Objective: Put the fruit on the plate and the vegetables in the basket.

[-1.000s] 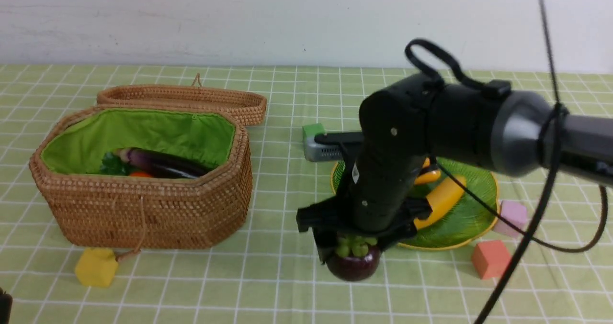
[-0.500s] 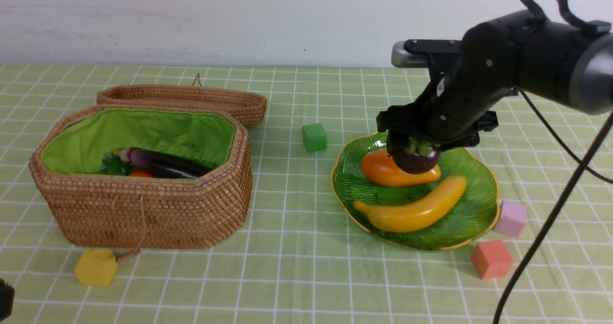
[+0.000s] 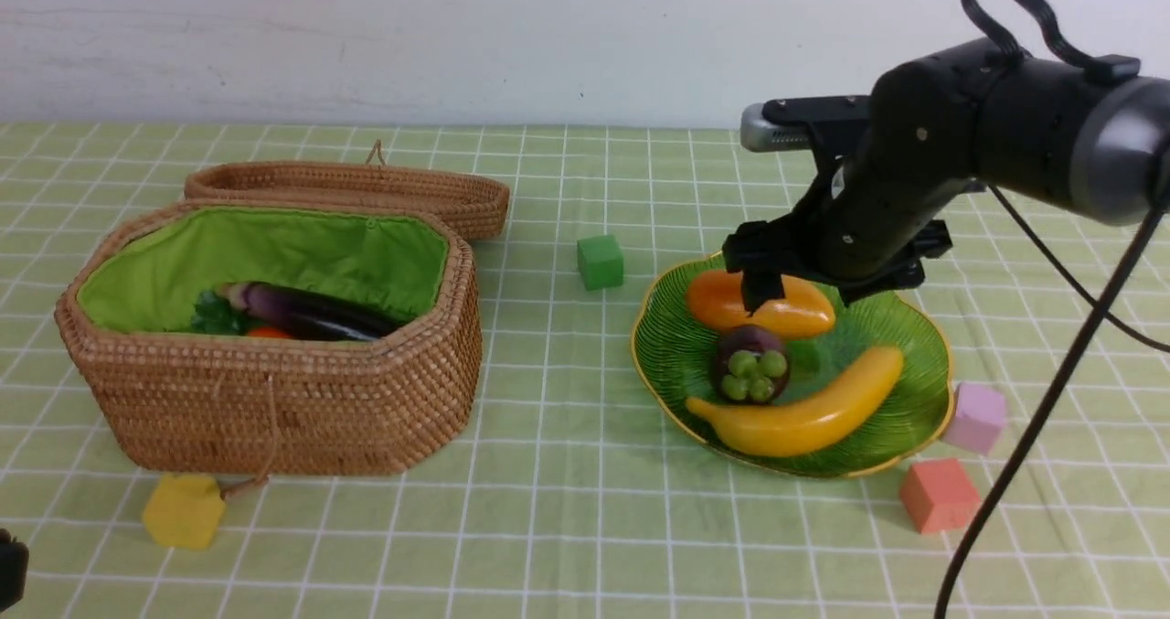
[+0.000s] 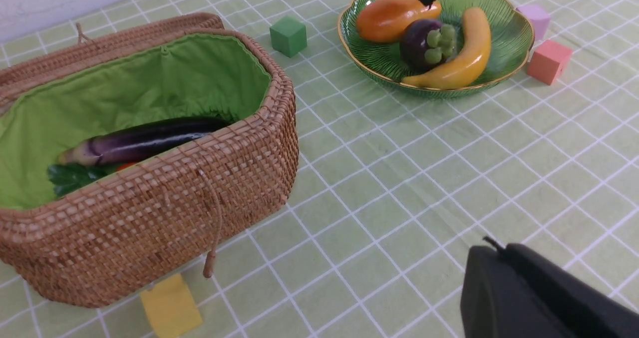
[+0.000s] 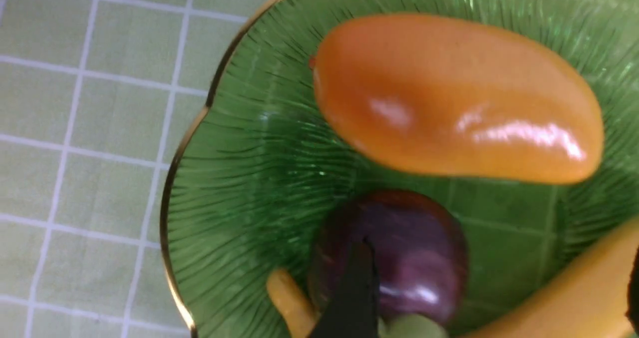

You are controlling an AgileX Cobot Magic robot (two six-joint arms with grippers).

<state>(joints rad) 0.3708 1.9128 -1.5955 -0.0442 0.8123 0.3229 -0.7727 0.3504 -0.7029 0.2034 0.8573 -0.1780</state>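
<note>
The green glass plate (image 3: 919,418) on the right holds the orange mango (image 3: 795,313), the yellow banana (image 3: 809,415) and the purple mangosteen (image 3: 749,363), which lies on its side between them. My right gripper (image 3: 823,292) hangs open just above the mango, holding nothing. From the wrist, the right gripper (image 5: 499,258) shows one fingertip over the mangosteen (image 5: 409,258), apart from it. The wicker basket (image 3: 274,400) on the left holds the eggplant (image 3: 311,313) and the carrot (image 3: 267,332). My left gripper (image 4: 491,250) is shut and empty, near the front of the table.
The basket's flat lid (image 3: 347,189) lies open behind it. Small cubes sit around: green (image 3: 600,261) left of the plate, lilac (image 3: 976,416) and coral (image 3: 938,495) at its right, yellow (image 3: 183,509) before the basket. A black cable (image 3: 1033,436) hangs from the right arm.
My right gripper carried the mangosteen from the table in front of the plate up over the plate and opened. The mangosteen now lies on the plate; the banana shifted slightly.
</note>
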